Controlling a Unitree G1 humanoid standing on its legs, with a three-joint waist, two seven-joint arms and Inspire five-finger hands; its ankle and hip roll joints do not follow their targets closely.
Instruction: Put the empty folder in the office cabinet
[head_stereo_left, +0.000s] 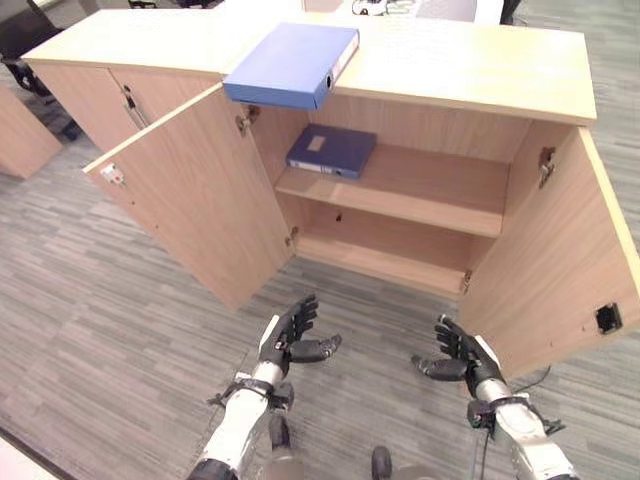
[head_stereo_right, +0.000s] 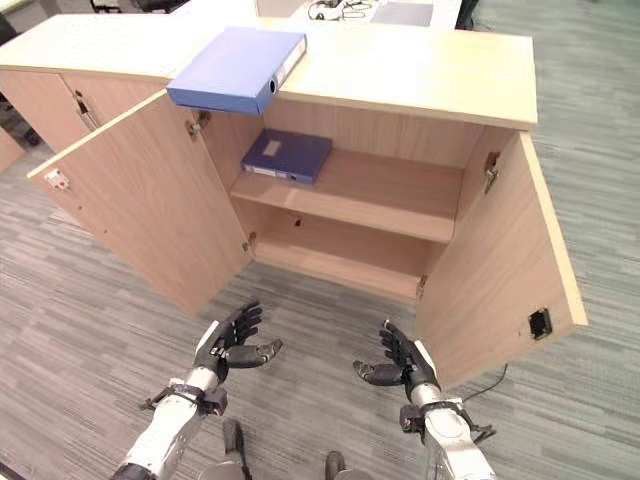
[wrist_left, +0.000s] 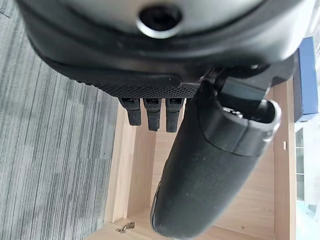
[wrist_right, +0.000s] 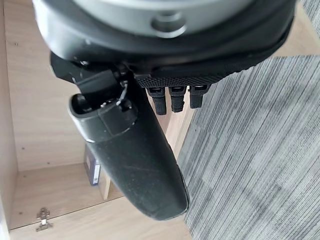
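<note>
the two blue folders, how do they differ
The folder on top is lighter blue and lies on the cabinet top, its corner jutting past the front edge; the folder on the shelf is darker navy and lies inside on the upper shelf. The top one looks bigger. Both lie flat. Both hands are empty.

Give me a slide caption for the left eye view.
Both open hands move before the open cabinet; folder on top.
</note>
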